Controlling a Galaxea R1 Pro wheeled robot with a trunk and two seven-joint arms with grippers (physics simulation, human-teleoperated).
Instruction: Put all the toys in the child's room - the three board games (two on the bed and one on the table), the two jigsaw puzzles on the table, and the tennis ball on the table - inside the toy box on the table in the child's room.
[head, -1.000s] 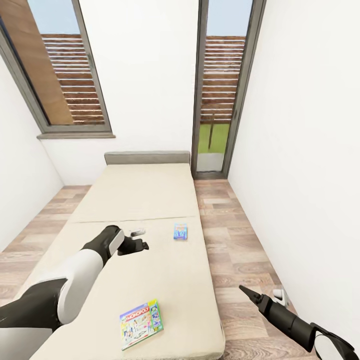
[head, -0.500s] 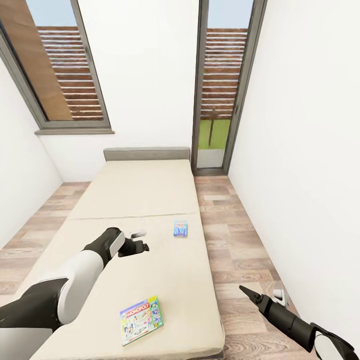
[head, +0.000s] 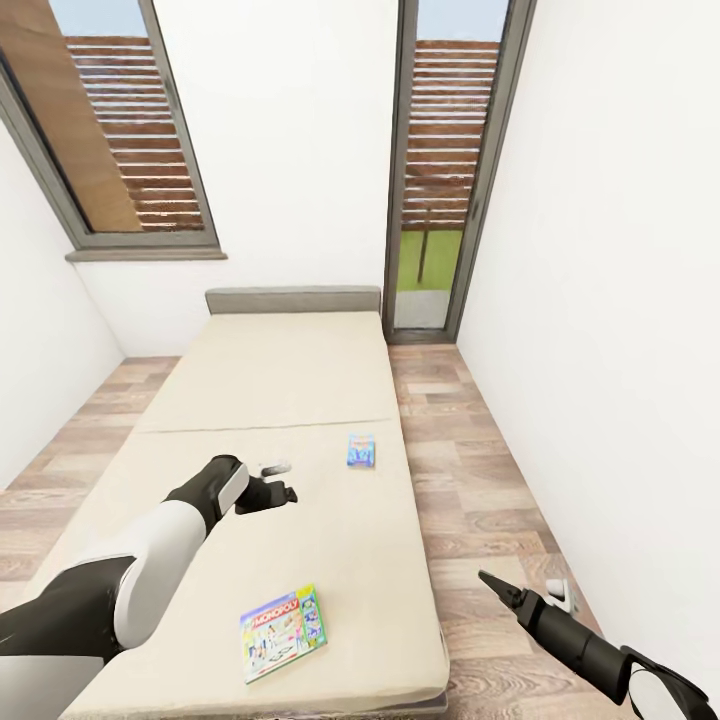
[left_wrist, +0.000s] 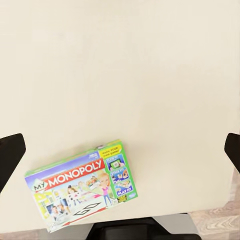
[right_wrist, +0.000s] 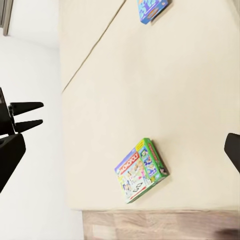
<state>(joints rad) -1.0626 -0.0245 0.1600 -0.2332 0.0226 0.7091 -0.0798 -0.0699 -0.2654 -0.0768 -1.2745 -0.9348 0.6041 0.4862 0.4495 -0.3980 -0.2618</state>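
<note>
Two board games lie on the beige bed (head: 290, 380). A green-edged Monopoly box (head: 283, 620) sits near the foot end, also seen as the Monopoly box (left_wrist: 82, 182) under my left wrist camera and the Monopoly box (right_wrist: 141, 170) from the right wrist. A small light blue box (head: 361, 450) lies near the bed's right edge, mid-length. My left gripper (head: 283, 493) hovers open over the mattress, between the two boxes and left of them. My right gripper (head: 495, 585) hangs open over the floor, right of the bed. The table, toy box, jigsaw puzzles and tennis ball are out of view.
A grey headboard (head: 292, 300) stands against the white far wall, with a window (head: 120, 150) on the left and a tall glass door (head: 440, 180) on the right. Wood-plank floor (head: 470, 480) runs along the bed's right side, beside a white wall (head: 620, 350).
The whole picture has shifted slightly upward, so the camera has moved. Both arms hold the same pose in the view. The two boxes lie where they were on the bed.
</note>
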